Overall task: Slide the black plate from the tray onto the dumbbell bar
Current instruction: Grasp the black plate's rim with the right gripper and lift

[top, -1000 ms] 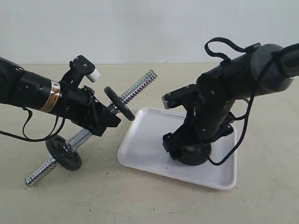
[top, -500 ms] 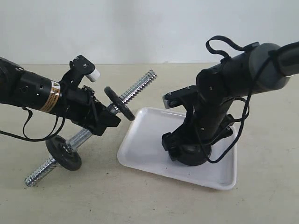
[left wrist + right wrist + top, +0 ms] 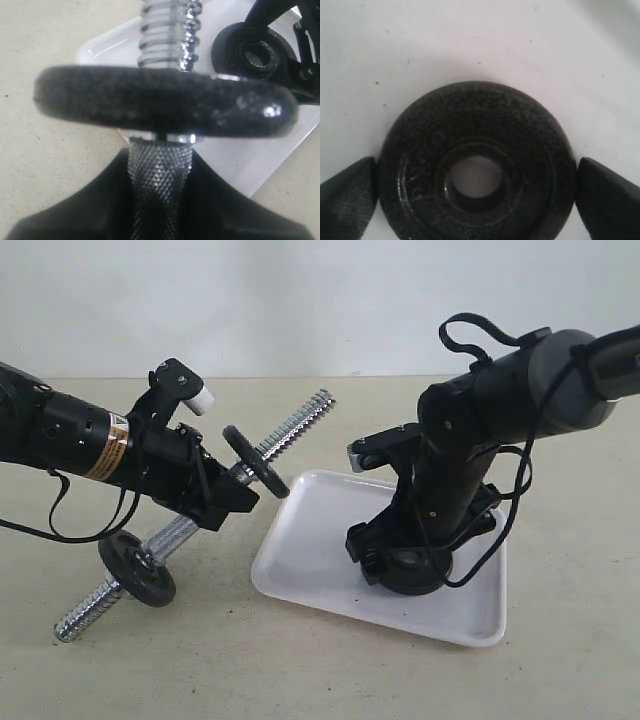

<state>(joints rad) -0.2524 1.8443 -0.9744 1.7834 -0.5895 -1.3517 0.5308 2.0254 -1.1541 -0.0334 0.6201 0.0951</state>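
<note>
The dumbbell bar (image 3: 293, 432) is held tilted above the table, my left gripper (image 3: 225, 495) shut on its knurled middle (image 3: 160, 170). One small black disc (image 3: 256, 462) sits on the bar just above the jaws, and another (image 3: 137, 568) is near the low end. The black plate (image 3: 475, 125) lies flat on the white tray (image 3: 310, 550). My right gripper (image 3: 476, 172) points straight down over it and is open. Its fingers (image 3: 350, 195) stand either side of the rim, with a thin gap on one side. In the exterior view the plate (image 3: 408, 580) shows under the gripper.
The bar's upper threaded end (image 3: 167, 30) points up and toward the back of the table. Its lower threaded end (image 3: 78, 612) is close to the table. A loose black cable (image 3: 470, 335) loops above the right arm. A pale wall stands behind the table.
The right arm has shifted slightly left and settled lower over the plate. The left arm and the bar have not moved.
</note>
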